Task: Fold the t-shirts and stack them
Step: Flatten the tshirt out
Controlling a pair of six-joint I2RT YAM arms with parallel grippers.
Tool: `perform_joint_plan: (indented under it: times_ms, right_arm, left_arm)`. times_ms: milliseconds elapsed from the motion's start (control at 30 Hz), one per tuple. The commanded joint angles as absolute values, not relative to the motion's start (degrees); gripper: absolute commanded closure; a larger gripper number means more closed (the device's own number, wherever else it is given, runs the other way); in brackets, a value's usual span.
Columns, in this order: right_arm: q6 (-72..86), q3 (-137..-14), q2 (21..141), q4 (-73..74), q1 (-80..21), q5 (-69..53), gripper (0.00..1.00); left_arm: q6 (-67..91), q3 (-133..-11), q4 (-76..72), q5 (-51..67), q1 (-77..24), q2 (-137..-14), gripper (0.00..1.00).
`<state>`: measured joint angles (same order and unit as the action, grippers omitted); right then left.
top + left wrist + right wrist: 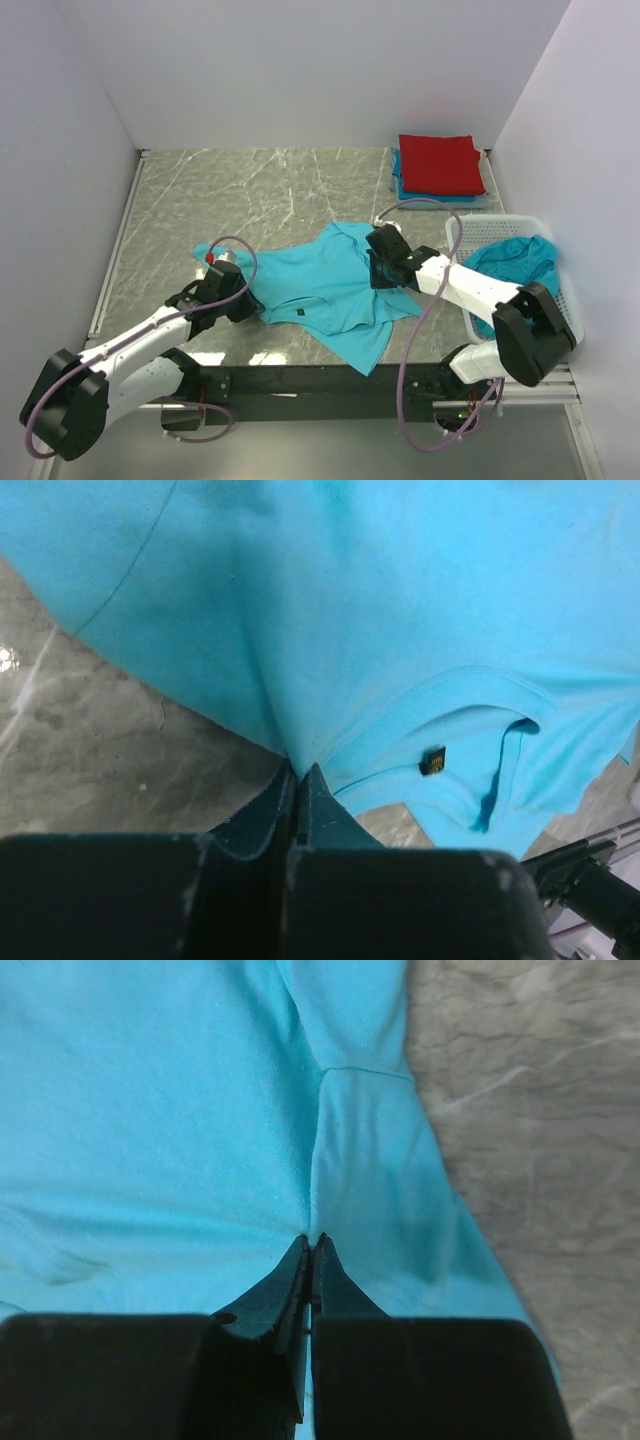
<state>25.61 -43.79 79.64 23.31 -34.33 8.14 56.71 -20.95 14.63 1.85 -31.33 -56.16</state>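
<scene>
A turquoise t-shirt (320, 285) lies spread and rumpled on the marble table, its collar toward the near edge. My left gripper (243, 303) is shut on the shirt's left edge next to the collar (450, 780), cloth pinched between its tips (300, 770). My right gripper (378, 262) is shut on a fold of the same t-shirt (200, 1110) near its right sleeve (355, 1020). A folded red t-shirt (440, 163) sits on a folded blue one (397, 185) at the back right. Another turquoise t-shirt (515, 262) is bunched in the basket.
A white lattice basket (465, 232) stands at the right edge of the table. The folded stack sits in the far right corner. White walls enclose the table on three sides. Bare marble (230, 190) stretches across the back left.
</scene>
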Motion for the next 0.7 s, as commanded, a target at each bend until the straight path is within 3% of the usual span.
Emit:
perform_joint_plan:
  times_ms: [0,300,667]
  right_arm:
    - [26.02,-45.53,74.98,27.59,-34.54,13.53,1.00]
    - [22.68,-49.47,61.54,33.22,-33.40,8.54,0.99]
    - [19.16,-52.82,54.93,38.23,-32.34,2.38,1.00]
  left_arm:
    - [55.81,-23.73,17.75,2.02,-31.46,-52.57,0.99]
    - [53.09,-32.85,24.08,-3.50,-31.46,-44.74,0.99]
    - [51.24,-43.06,27.16,-13.53,-31.38,-42.10,0.99]
